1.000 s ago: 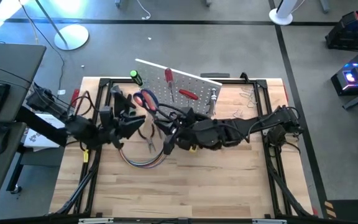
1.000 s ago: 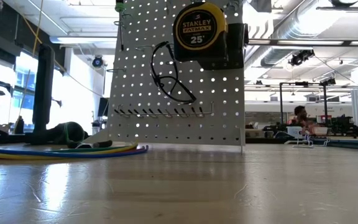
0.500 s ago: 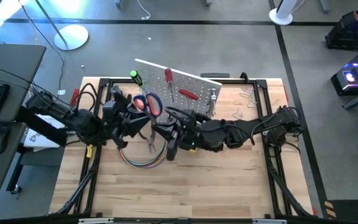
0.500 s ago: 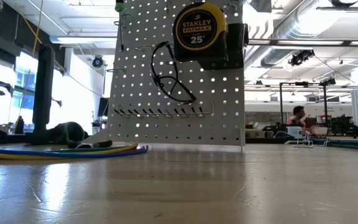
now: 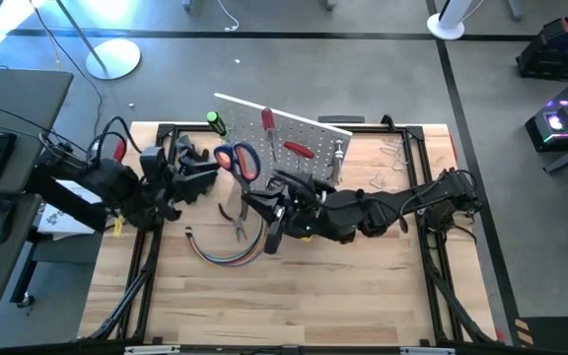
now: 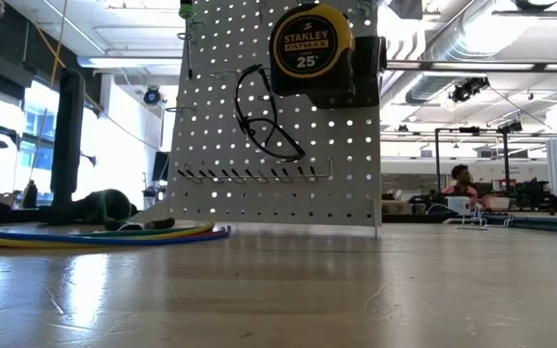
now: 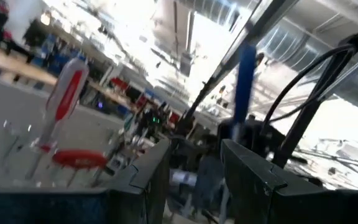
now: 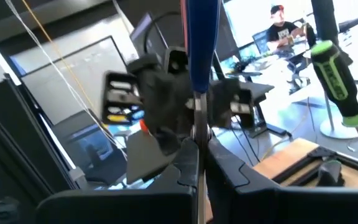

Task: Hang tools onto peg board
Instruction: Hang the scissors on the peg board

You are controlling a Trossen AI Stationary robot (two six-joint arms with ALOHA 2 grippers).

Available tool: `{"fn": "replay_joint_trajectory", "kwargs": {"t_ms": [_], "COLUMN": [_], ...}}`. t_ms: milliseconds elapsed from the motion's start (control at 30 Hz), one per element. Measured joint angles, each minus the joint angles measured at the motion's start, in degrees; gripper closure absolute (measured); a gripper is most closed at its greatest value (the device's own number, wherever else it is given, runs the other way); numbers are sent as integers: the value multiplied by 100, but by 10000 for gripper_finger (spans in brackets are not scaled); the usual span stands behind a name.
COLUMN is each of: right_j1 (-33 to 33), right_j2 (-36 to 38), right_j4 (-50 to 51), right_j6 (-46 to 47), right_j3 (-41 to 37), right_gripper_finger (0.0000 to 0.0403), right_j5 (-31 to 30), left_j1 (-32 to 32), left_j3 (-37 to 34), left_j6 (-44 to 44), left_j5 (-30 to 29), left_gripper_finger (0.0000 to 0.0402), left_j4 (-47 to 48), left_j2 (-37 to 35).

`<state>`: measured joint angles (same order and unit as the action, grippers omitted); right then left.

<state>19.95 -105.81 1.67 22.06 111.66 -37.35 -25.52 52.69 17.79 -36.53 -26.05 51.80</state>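
The scissors [image 5: 237,158], with blue handles that are red inside, hang in the air just left of the white peg board [image 5: 289,138], with my right gripper [image 5: 260,195] shut on their blades. My left gripper [image 5: 208,170] is open a short way to their left, and nothing lies between its fingers [image 7: 194,180]. On the board hang a green-handled screwdriver [image 5: 215,122], red-handled screwdrivers [image 5: 297,150] and a yellow tape measure [image 6: 310,43]. Black-handled pliers [image 5: 237,222] lie on the table under the arms. My right gripper pinches the scissors' shut metal blades [image 8: 196,146] between its two fingers. It comes about level from the table's right side. The scissors reach out past the fingertips with the blue handles [image 8: 201,43] at the far end, and they are lifted clear of the table.
A curved bundle of coloured cables [image 5: 227,251] lies on the wood near the pliers. Metal clips [image 5: 392,155] sit at the far right of the table. A black frame [image 5: 156,247] runs around the table. A black loop [image 6: 269,116] hangs on the board's face.
My left gripper has drawn back from the scissors toward the table's left and far edge and has risen, rolling a little. The scissors and my right gripper have stayed nearly where they were.
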Motion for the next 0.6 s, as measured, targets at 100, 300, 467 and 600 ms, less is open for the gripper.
{"fn": "replay_joint_trajectory", "kwargs": {"t_ms": [100,300,467,600], "right_j1": [1,-141,-175,-165], "right_j2": [29,27,29,29], "right_j4": [-110,-86,-104,-109], "right_j6": [-47,63,170,250], "right_j3": [0,0,0,0], "right_gripper_finger": [402,402,402,402], "right_j5": [85,354,535,721], "left_j1": [0,0,0,61], "left_j3": [-2,-11,-7,-7], "left_j6": [345,361,-10,-47], "left_j5": [108,524,694,615], "left_gripper_finger": [262,262,262,262], "left_j4": [243,-321,-986,-1034], "left_j2": [-44,492,717,744]}}
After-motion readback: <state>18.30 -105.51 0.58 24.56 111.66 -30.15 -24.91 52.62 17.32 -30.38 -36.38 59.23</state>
